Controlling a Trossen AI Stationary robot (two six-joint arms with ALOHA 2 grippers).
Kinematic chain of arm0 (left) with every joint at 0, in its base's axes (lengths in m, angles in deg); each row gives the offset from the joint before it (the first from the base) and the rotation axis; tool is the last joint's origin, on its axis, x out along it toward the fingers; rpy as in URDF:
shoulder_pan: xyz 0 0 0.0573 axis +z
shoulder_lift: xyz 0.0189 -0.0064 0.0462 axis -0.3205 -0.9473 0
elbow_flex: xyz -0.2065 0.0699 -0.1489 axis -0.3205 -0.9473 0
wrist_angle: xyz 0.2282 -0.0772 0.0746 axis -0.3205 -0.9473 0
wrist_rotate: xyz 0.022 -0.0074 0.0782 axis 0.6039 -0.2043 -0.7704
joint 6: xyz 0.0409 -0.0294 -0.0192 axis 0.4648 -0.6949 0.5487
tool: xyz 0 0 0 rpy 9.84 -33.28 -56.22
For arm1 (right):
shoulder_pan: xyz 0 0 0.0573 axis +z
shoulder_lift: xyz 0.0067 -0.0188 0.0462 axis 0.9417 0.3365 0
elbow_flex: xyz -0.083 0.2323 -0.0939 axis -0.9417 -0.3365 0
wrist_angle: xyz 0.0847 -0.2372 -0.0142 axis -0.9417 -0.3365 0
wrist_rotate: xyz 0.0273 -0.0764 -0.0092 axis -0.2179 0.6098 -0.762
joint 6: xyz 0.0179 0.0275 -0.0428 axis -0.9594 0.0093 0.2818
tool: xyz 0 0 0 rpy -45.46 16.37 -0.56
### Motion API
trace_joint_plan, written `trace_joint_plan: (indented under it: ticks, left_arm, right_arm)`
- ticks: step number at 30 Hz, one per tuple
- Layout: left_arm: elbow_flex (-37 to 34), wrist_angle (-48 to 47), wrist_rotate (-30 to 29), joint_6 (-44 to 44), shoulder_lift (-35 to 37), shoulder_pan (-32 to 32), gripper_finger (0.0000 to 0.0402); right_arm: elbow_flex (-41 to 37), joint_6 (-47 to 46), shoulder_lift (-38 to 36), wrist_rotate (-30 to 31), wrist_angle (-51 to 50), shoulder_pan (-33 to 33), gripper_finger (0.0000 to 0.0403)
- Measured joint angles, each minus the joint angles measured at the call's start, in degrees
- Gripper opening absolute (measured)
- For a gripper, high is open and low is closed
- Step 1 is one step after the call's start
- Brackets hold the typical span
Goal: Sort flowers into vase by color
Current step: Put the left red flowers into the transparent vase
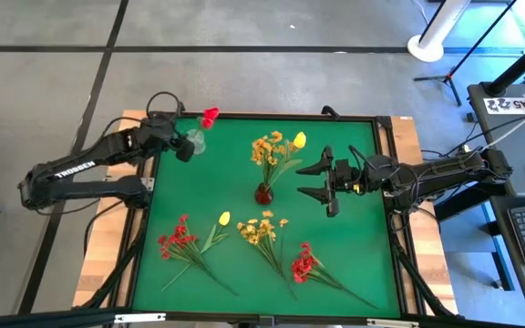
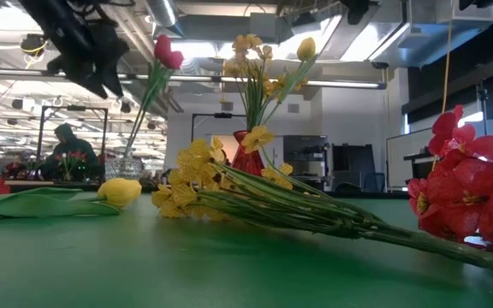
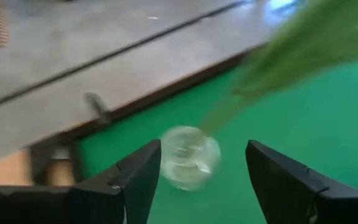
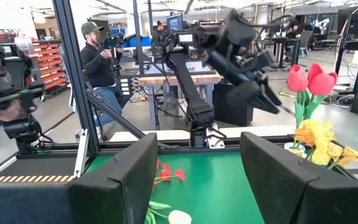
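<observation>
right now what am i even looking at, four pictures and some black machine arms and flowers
These are four cameras on one robot with two dark arms at a green table. One camera looks straight down, one sits at table height, and one rides on each wrist, looking out between that arm's two fingers.

In the overhead view, the left claw is open by a clear glass vase holding two red tulips; the left wrist view shows that vase from above. The right claw is open and holds nothing, next to a red vase of yellow flowers.

Still lying on the table: two red sprays, a yellow tulip and a yellow spray.
</observation>
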Motion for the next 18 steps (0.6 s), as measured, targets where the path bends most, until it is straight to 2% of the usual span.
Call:
trace_joint_plan:
  ticks: [4, 8, 13, 18]
  left_arm:
    - [2.7, -2.9, 5.5, -4.2, 0.1, -7.1, 0.0231]
    - [2.9, -4.0, 8.6, -8.2, 0.6, -16.4, 0.0231]
    - [2.9, -5.1, 8.5, -14.5, 0.7, -29.7, 0.0231]
    - [2.9, -3.1, 5.9, -17.2, 0.6, -44.2, 0.0231]
  right_arm:
    - [0.0, -1.6, 0.0, -0.5, -0.2, 0.0, 0.0227]
    - [0.0, -2.4, 0.5, -5.3, -0.2, 0.0, 0.0227]
    - [0.0, -2.1, 2.7, -6.3, 3.7, 2.7, 0.0227]
    - [3.3, 2.5, 8.1, -3.1, 4.6, 8.5, 0.0227]
